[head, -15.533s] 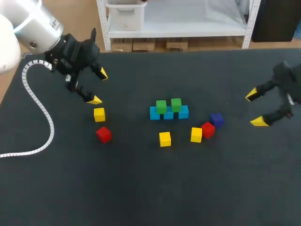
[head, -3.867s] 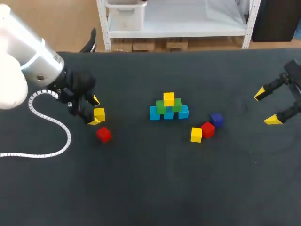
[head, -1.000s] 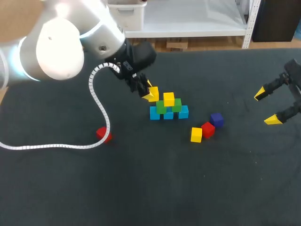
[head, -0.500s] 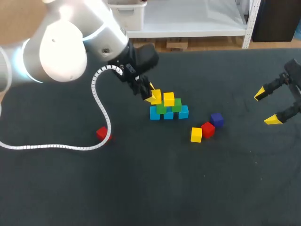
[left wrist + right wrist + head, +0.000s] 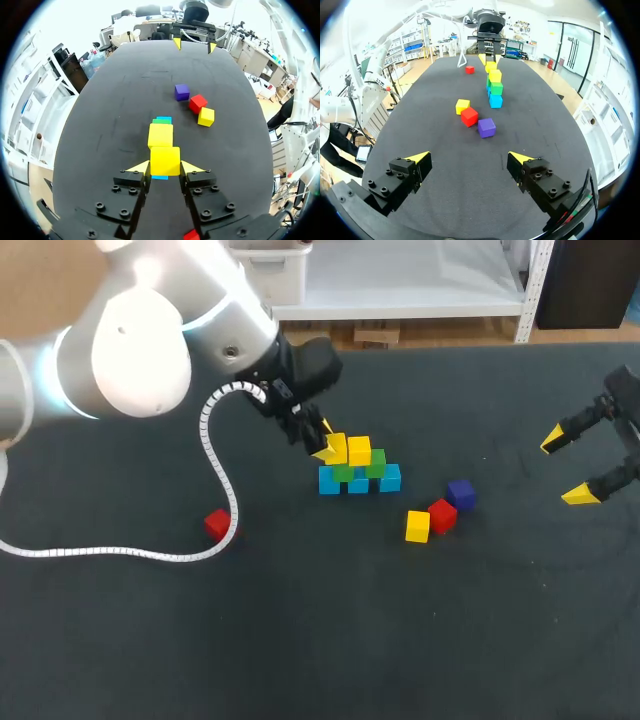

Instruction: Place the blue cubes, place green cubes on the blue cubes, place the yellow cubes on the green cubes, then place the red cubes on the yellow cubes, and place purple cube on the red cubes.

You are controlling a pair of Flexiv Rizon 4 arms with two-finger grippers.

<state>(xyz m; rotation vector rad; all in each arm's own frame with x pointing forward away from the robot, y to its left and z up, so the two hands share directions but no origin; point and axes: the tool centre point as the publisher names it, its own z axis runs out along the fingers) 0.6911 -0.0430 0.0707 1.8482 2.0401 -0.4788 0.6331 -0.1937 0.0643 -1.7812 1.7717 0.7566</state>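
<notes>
The left gripper (image 5: 165,169) is clamped on a yellow cube (image 5: 165,160), which sits between its fingers above a blue cube (image 5: 160,177), with the stacked yellow cube (image 5: 160,135) just ahead. The right gripper (image 5: 470,158) stands wide open, the purple cube (image 5: 486,127) ahead of it and the stack (image 5: 496,88) farther on.

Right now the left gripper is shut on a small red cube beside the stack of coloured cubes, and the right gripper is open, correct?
Not quite: the left gripper is shut on a small yellow cube, not a red one. The left wrist view shows it between both fingers, beside the stack of coloured cubes. The right gripper is open, as you said.
</notes>
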